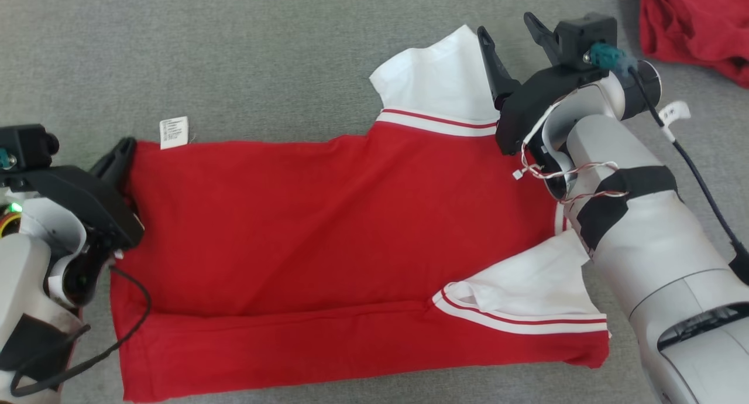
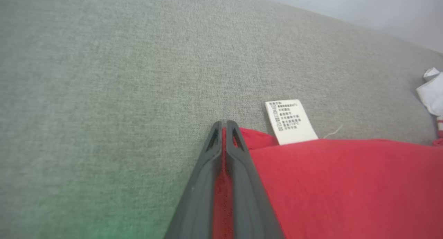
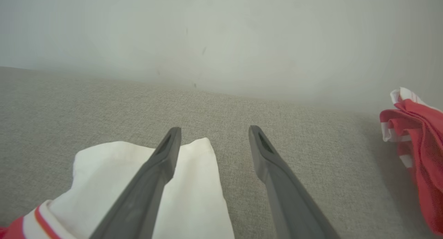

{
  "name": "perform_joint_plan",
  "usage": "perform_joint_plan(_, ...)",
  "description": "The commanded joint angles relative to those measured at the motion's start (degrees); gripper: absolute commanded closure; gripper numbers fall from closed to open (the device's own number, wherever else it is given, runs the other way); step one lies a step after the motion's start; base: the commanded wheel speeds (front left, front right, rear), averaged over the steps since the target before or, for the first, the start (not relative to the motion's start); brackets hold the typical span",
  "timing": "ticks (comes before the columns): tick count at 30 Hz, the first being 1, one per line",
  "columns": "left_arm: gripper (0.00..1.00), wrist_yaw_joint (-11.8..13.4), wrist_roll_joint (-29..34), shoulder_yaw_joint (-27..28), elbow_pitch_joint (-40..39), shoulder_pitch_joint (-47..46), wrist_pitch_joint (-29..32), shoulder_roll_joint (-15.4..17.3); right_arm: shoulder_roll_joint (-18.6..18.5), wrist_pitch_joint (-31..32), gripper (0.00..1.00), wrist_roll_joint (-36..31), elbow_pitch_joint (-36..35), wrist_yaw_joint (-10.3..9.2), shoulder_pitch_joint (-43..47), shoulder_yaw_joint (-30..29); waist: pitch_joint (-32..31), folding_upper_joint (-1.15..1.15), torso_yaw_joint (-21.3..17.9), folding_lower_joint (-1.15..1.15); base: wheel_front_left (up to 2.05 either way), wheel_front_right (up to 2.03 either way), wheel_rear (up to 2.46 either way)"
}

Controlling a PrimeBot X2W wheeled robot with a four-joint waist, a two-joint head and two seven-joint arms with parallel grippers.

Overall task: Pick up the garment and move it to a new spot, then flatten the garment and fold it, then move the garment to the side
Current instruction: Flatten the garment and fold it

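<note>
A grey woven surface (image 1: 263,52) carries a flat-lying red shirt (image 1: 327,216) with white sleeves, its care label (image 1: 174,132) resting just beside the shirt's hem corner, and a crumpled red garment (image 1: 696,23) well apart beyond the shirt's sleeve end.

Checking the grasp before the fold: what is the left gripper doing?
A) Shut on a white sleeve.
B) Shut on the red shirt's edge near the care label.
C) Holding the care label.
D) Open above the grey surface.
B: the left gripper has its fingers pressed together on the red shirt, with the care label lying just beside.
</note>
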Motion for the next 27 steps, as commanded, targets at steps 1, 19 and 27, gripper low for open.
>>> perform_joint_plan(1,1.0,0.1,0.3,-0.2,-0.3,-0.8,-1.1,0.1,0.0,0.9,0.0,0.5,0.7,-0.13,-0.8,0.4,0.2,0.0,0.6,0.0,0.0,0.0,0.0)
perform_joint_plan(19,1.0,2.6,5.1,-1.5,-6.8,-1.5,-13.0,-4.0,-2.8,14.2,0.62,1.5,8.1,-0.13,-8.1,2.4,4.4,0.0,6.6,0.0,0.0,0.0,0.0)
perform_joint_plan(27,1.0,3.0,4.6,-1.4,-7.5,-1.0,-13.7,-4.1,-3.9,11.4,1.0,-0.3,8.5,-0.13,-10.9,1.1,4.6,0.0,6.9,0.0,0.0,0.0,0.0)
